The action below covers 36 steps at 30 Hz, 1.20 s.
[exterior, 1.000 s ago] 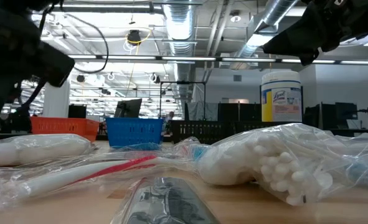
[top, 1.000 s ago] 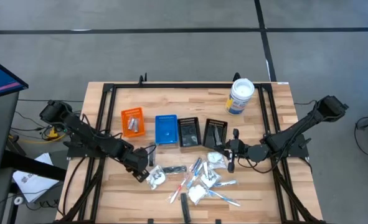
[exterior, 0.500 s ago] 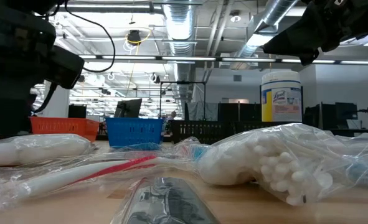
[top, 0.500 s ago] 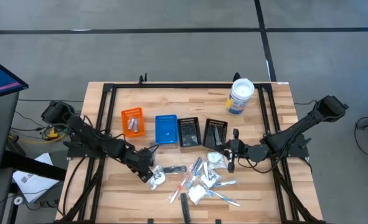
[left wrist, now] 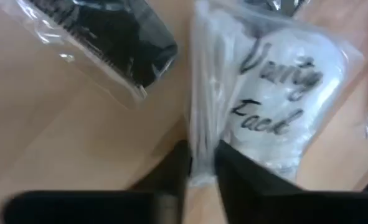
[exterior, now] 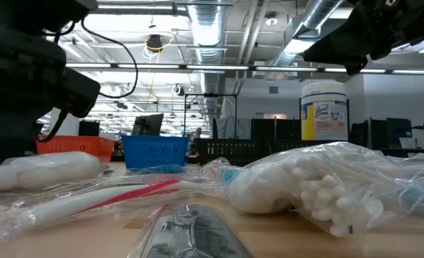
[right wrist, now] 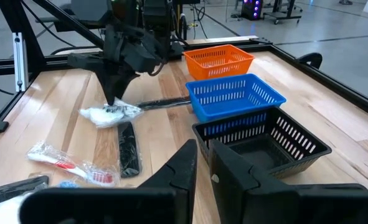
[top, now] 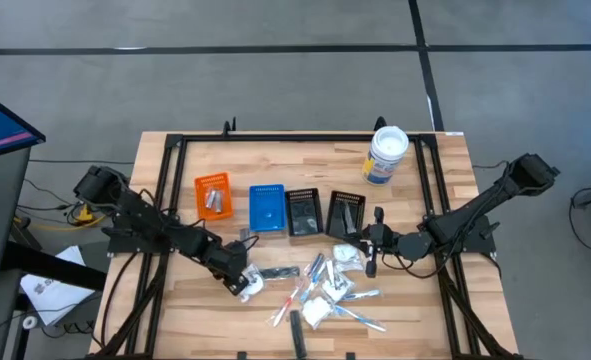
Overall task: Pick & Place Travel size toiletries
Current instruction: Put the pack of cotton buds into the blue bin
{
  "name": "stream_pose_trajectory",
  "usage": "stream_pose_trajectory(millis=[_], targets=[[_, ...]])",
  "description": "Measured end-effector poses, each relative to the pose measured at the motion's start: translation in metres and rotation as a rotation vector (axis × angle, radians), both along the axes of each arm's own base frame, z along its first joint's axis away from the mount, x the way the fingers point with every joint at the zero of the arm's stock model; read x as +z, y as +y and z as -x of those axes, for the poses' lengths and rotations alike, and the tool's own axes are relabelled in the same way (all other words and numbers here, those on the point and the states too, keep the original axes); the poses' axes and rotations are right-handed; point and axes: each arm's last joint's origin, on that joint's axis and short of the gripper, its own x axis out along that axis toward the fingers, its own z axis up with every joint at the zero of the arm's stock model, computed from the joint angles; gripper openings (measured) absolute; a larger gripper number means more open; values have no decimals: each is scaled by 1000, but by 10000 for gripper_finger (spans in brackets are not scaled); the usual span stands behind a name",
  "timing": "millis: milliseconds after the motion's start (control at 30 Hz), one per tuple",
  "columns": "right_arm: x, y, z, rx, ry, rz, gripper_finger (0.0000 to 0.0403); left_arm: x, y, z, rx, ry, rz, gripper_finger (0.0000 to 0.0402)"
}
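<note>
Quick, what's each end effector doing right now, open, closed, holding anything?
Left end effector: closed on the edge of the white vanity pack.
Right end effector: closed, holding nothing, hovering near the right black bin.

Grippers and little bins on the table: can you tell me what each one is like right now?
Left gripper: shut on the vanity pack.
Right gripper: shut, holding nothing, above the table.
Orange bin: holds silvery items.
Blue bin: nothing seen inside.
Left black bin: nothing seen inside.
Right black bin: holds a grey item.
White tub: upright, lid on.
</note>
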Motion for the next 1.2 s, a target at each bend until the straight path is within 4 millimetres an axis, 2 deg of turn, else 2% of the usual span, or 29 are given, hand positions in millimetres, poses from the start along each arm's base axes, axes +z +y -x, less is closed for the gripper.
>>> stream_pose_trajectory(millis=[67,300,433,533,600,733,833,967,1100,1200], targets=[[0,0,0,0,-1,-1,37,9,0,3,-13,-37,-4,21],[4,1,-2,2,-46,-40,37,44,0,12,-18,-267,-90,9],[15,-4,-11,118,-81,-188,42,60,5,14,-72,-419,-233,8],[24,-10,-24,253,-72,-341,56,68,5,8,-193,-550,-360,8],[25,-16,-34,272,-35,-419,70,72,6,2,-236,-627,-425,7],[35,-25,-56,272,42,-545,107,72,11,-12,-282,-695,-509,7],[44,-24,-74,294,81,-586,145,67,17,-22,-266,-710,-540,7],[59,-19,-100,299,172,-558,195,55,21,-34,-287,-694,-589,6],[65,-27,-125,229,285,-522,231,44,22,-36,-414,-645,-676,6],[65,-36,-142,169,369,-513,241,47,22,-37,-444,-651,-765,6]])
